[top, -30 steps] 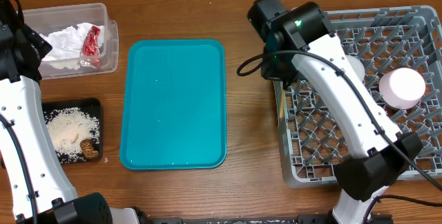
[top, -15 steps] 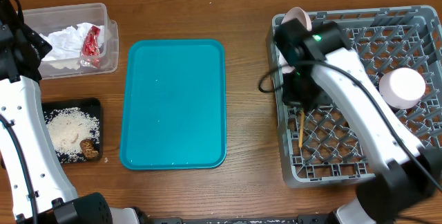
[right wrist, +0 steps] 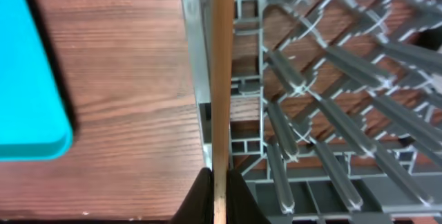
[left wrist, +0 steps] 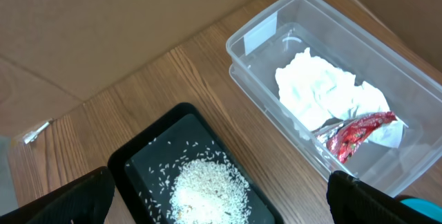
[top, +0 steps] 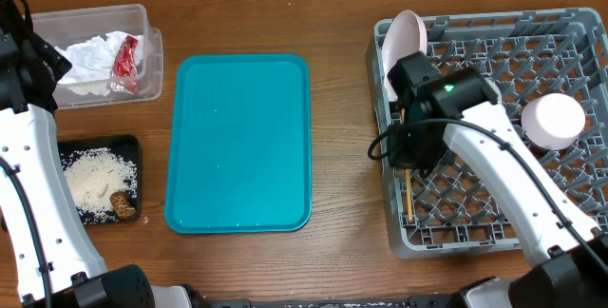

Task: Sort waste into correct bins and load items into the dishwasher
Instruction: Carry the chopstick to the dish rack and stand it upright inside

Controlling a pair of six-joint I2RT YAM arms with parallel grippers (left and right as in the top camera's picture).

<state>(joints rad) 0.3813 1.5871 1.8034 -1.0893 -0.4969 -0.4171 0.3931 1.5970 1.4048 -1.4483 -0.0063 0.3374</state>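
While your right fingers [right wrist: 197, 203] are pinching the thin wooden stick [right wrist: 221, 79] around its middle, shut tight on it, the stick is sticking out on both sides of them. Its long axis is running alongside the left wall of the grey dish rack [right wrist: 195, 58]. From the wrist camera it is overlapping that wall, and from overhead it is lying just inside it, so the lattice floor is opening out to its right and bare worktop [right wrist: 124, 79] to its left. You are judging the release on that one margin: I would be nudging the stick rackward, not wallward, before letting go.

Farther along the same wall, the pale pink plate [top: 404, 37] is standing on edge in the rack's far corner, beyond your right fingers.

Across the teal serving tray [top: 237, 142], your left fingers [left wrist: 76, 200] are spread wide and holding nothing, hovering over the black tray [left wrist: 128, 158] of rice crumbs [left wrist: 207, 186] and the clear tub [left wrist: 242, 44] with the napkin [left wrist: 318, 89] and red wrapper [left wrist: 356, 133]. That arm is well apart from the rack, so the right one is nearer.

No brand or lettering is showing clearly enough to read.
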